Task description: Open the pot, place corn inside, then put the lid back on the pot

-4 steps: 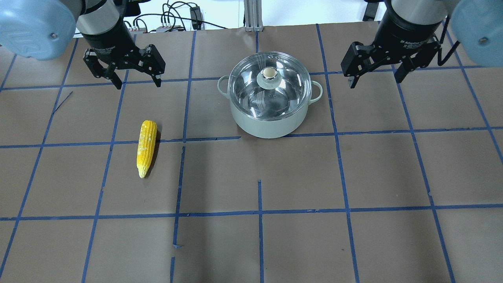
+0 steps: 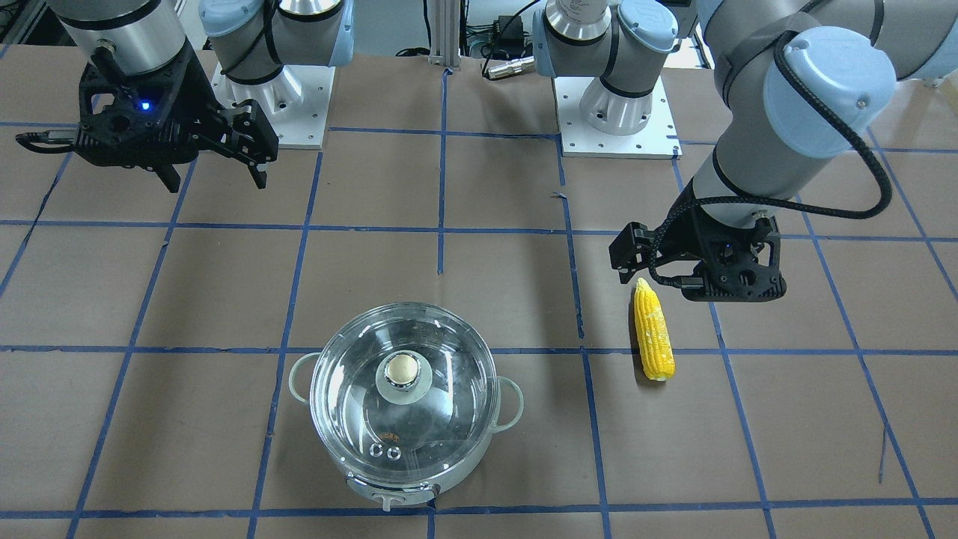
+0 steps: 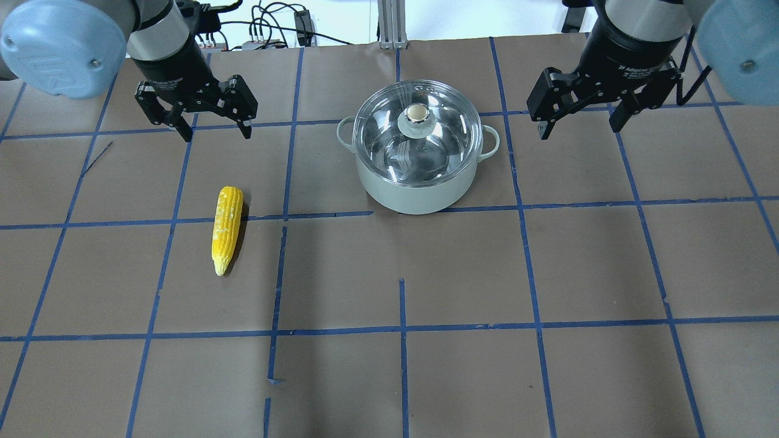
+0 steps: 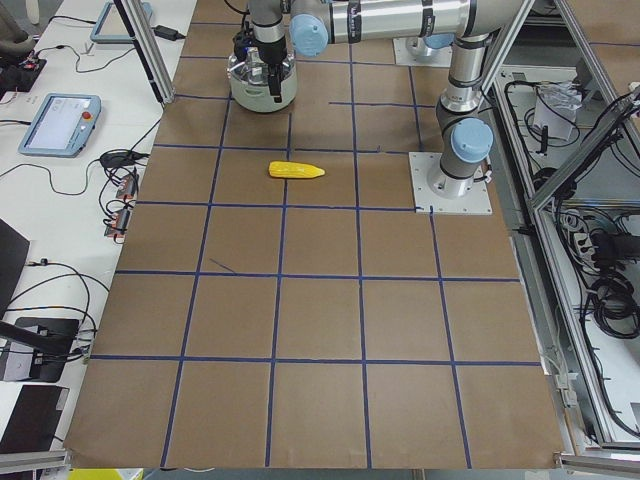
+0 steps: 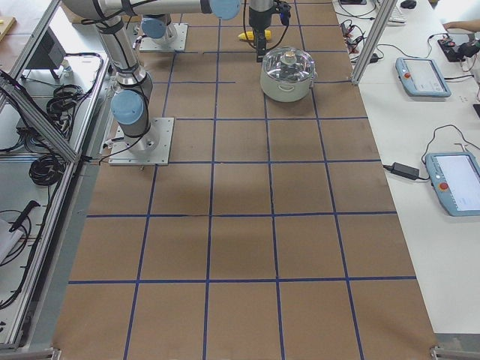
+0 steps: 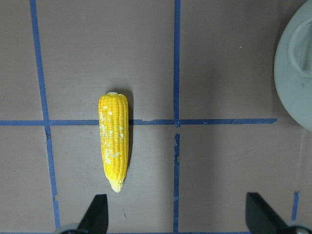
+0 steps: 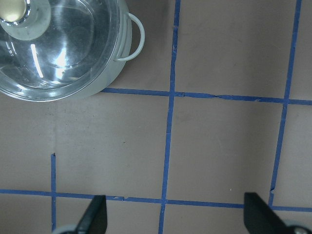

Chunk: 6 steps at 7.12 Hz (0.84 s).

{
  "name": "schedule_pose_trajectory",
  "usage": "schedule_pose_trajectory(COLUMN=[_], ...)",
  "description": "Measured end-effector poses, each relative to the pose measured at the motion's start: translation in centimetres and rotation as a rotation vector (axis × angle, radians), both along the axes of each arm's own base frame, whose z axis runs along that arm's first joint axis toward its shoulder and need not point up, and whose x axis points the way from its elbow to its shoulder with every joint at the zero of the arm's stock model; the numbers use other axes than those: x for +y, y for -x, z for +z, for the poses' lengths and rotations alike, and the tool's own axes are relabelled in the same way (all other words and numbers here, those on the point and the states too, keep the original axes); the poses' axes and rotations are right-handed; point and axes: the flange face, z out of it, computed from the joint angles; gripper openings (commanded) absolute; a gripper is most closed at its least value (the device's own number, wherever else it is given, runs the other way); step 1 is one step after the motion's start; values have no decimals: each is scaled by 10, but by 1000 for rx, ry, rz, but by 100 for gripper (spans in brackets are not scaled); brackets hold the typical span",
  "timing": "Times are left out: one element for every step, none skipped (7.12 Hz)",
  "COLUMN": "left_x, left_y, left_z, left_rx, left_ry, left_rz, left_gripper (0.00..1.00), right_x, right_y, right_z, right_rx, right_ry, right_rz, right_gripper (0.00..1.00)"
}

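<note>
The left gripper has shifted only slightly and now hangs a little more squarely, the right gripper (image 3: pixel 579 131) has stayed in place, and the corn (image 3: pixel 226 228), pot (image 3: pixel 420 191) and lid (image 3: pixel 389 131) lie as they did. On the brown paper table (image 3: pixel 462 365), the corn lies flat on the robot's left side, well apart from the pot. Its long axis runs toward and away from the robot, almost parallel to the blue tape lines (image 3: pixel 403 365) that run that way, leaning only a little off them. Its tapered point faces the robot's base and its blunt end faces the far edge, as the front-facing view shows with the tip uppermost. A crosswise tape line passes under the blunt half of the cob. The left gripper hovers above the table with its fingers (image 6: pixel 97 214) spread wide and nothing between them; in its wrist view the cob sits ahead of the left-hand finger, tip toward it, touching neither. The right gripper is likewise spread wide and empty, raised off to the pot's right side, with one loop handle (image 7: pixel 135 38) visible in its wrist view. The glass lid sits seated on the pot, its beige knob (image 3: pixel 417 112) at the centre.
</note>
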Motion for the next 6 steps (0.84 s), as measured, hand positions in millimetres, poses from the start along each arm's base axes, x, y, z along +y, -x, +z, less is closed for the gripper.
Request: schedule_pose_trajectory(left_x=[-10,-17,-18,-14,-5,7], left_y=[-1,-2,-4,-8,-11,-16], left_z=[-14,-34,-57,-82,-108,-136], left_rx=[0,0,1,0,-2,-3], left_ry=[20,40,61,77,98,122], left_rz=[-9,-35,-68,-95,-123,-155], left_gripper=[100,100,100,100,100,100], right_x=[-12,-30,-49,-66,-81,-92], right_y=[-1,-6,-21,-42,-65,-90], right_z=[-3,-5,-8,-15,-29,-47], right_rx=[-5,-6,-4,-1,-1,-3], right_ry=[4,11,15,11,9,15], right_rz=[-11,-27,-41,-65,-109,-147], right_gripper=[99,100,100,100,99,99])
